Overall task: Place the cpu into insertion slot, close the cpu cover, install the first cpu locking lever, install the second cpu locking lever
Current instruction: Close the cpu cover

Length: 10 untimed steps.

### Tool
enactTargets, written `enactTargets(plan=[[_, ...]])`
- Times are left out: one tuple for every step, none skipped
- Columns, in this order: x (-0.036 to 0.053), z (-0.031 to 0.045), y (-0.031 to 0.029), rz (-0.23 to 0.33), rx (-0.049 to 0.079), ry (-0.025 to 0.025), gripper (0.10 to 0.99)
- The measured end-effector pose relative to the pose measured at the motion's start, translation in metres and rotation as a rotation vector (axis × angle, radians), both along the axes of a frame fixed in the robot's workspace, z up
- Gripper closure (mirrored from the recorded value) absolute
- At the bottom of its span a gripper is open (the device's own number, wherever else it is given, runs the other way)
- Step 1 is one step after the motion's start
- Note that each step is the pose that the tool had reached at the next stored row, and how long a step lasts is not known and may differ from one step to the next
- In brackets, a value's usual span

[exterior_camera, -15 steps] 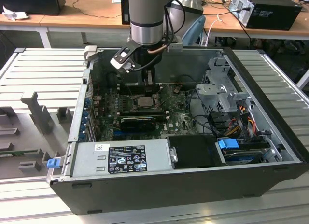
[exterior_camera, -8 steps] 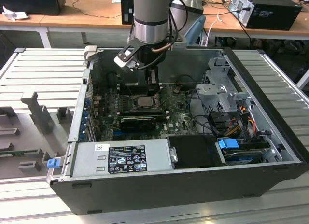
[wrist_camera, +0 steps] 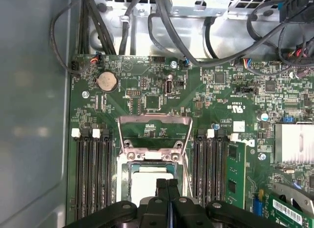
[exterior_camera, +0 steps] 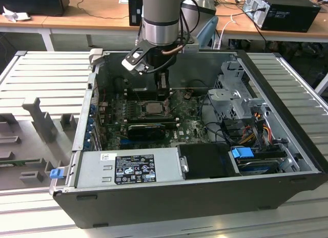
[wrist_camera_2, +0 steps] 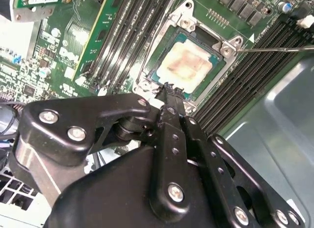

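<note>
Exterior view, arm: I have the arm (exterior_camera: 160,22) reaching down into the open computer case (exterior_camera: 205,207), which lies on the ribbed worktop (exterior_camera: 46,79).
Exterior view, cpu: the cpu (exterior_camera: 154,107) lies flat on the green board (exterior_camera: 189,127), just below the jaws and a little nearer the camera.
Second wrist view, jaws: they are pressed together with no gap, and the fingertips (wrist_camera_2: 170,98) hold nothing I can see.
Second wrist view, cpu: its tan metal face (wrist_camera_2: 189,63) sits just past the jaw tips, inside the insertion slot (wrist_camera_2: 211,78), level and square to the rim.
Second wrist view, lever: a thin metal rod (wrist_camera_2: 274,49) sticks out from the socket corner, away from the jaws. I judge it unlatched.
First wrist view, cover: the cpu cover (wrist_camera: 154,119) appears swung back beyond the cpu (wrist_camera: 142,184), on the far side from the jaws, with bare board showing through its window.
First wrist view, neighbours: memory slots (wrist_camera: 91,174) run on either side of the jaws.
Progress: placing the chip looks done. The cover and both locking levers look left to do.
</note>
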State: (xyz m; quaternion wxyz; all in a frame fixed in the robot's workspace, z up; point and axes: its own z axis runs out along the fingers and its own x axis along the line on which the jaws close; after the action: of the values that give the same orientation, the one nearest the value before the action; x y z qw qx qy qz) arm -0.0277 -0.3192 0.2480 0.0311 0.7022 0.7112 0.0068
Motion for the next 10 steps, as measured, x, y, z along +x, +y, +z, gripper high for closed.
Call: enactTargets(plan=[[0.0013,0.0001,0.0000,0.000,0.000,0.0003,0.980],[0.0028,0.0000,0.0000,0.000,0.000,0.0013,0.980],[0.0045,0.0001,0.0000,0.000,0.000,0.0023,0.980],[0.0059,0.0002,-0.0001,0.000,0.000,0.0032,0.980],[0.0060,0.0006,-0.0001,0.000,0.000,0.0037,0.980],[0.0060,0.0011,-0.0001,0.000,0.000,0.0039,0.980],[0.0060,0.0033,-0.0001,-0.001,0.000,0.0038,0.980],[0.0060,0.0054,-0.0001,-0.001,0.000,0.0038,0.980],[0.0060,0.0085,-0.0001,-0.001,0.000,0.0038,0.980],[0.0060,0.0095,-0.0001,-0.001,0.000,0.0038,0.980]])
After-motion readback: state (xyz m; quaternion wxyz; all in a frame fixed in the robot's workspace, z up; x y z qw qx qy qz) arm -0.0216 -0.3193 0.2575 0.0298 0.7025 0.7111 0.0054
